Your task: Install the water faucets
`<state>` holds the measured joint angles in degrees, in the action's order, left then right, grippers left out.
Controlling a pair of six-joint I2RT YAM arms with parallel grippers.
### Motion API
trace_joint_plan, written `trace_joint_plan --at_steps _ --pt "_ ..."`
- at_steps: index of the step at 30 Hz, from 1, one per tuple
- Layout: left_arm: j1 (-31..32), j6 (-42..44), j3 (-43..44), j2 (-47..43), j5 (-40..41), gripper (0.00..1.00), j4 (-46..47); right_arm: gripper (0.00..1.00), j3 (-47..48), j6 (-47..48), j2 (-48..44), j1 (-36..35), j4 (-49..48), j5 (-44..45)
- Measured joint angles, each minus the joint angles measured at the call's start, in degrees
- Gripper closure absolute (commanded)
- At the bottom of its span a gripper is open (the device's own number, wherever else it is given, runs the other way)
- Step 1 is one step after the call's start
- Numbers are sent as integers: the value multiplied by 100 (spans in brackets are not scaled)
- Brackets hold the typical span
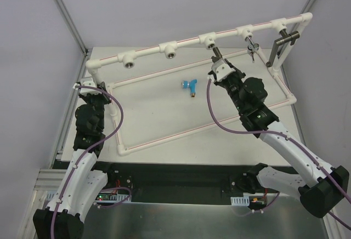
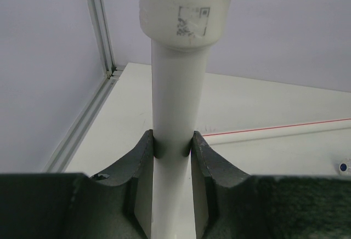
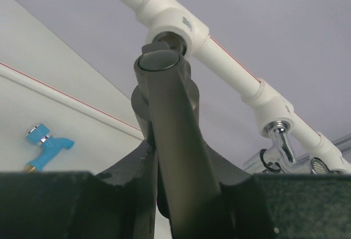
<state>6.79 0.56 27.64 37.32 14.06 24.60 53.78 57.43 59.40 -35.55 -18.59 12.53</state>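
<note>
Pipe frame (image 1: 167, 46) rings blue faucet (image 1: 190, 85); chrome tap (image 3: 282, 140) hangs near grey faucet (image 3: 170, 140).

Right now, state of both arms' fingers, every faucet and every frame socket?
Left fingers: shut on white pipe frame's upright post.
Right fingers: shut on dark grey metal faucet, end at middle socket, seating unclear.
Bright blue-handled faucet: loose on table.
Leftmost socket, second socket: empty.
Fourth socket: holds chrome faucet.
Fifth socket: holds dark-handled faucet.

Bright, even, diffuse light; shadows faint & soft on table (image 1: 164, 107). Wrist cams: close-up dark grey faucet (image 3: 170, 140) slightly blurred, small glint on chrome faucet (image 3: 283, 139).
</note>
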Motion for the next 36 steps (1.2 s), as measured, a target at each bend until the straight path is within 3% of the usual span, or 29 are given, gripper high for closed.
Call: trace_joint_plan --at_steps 36 --pt "-2 4 11 -74 -37 100 -72 98 317 -120 376 -22 105 -205"
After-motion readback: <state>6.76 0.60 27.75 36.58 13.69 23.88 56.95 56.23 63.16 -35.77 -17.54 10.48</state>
